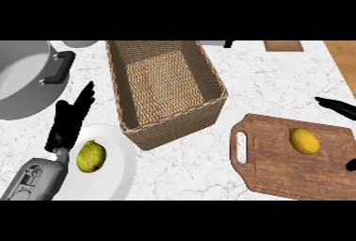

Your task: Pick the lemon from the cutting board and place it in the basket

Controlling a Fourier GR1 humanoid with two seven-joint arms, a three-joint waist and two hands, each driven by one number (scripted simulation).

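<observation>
The black left hand [69, 120] on its grey forearm rests at the left side of the counter, fingers straight and pointing up and away, holding nothing. It lies over the far-left edge of the round white plate [118, 181], so I judge it is only waiting there and takes no part in the picking.

Behind it, at the far left, stands one large grey metal pot with a black handle [24, 77]. On the white plate lies one yellow-green pear-like fruit with a dark spot [91, 156]; it is not the task's thing, and it could be mistaken for it because of the colour.

In the middle stands one long brown woven wicker basket [208, 80], open on top, with nothing visible inside. Its near corner is just beside the plate, and its long side is turned toward the board, which seems convenient for a short carry.

At the right lies one brown wooden cutting board with a handle slot [278, 174], and on it, in the far half, one yellow oval lemon [304, 140], lying free and untouched. Of the black right hand [338, 107] only some finger parts show at the right edge, near the board but apart from the lemon. They look straight and spread, so the hand appears open, probably ready to come around the lemon.

So I count one pot, one plate, one basket, one board, two fruits, two hands.
</observation>
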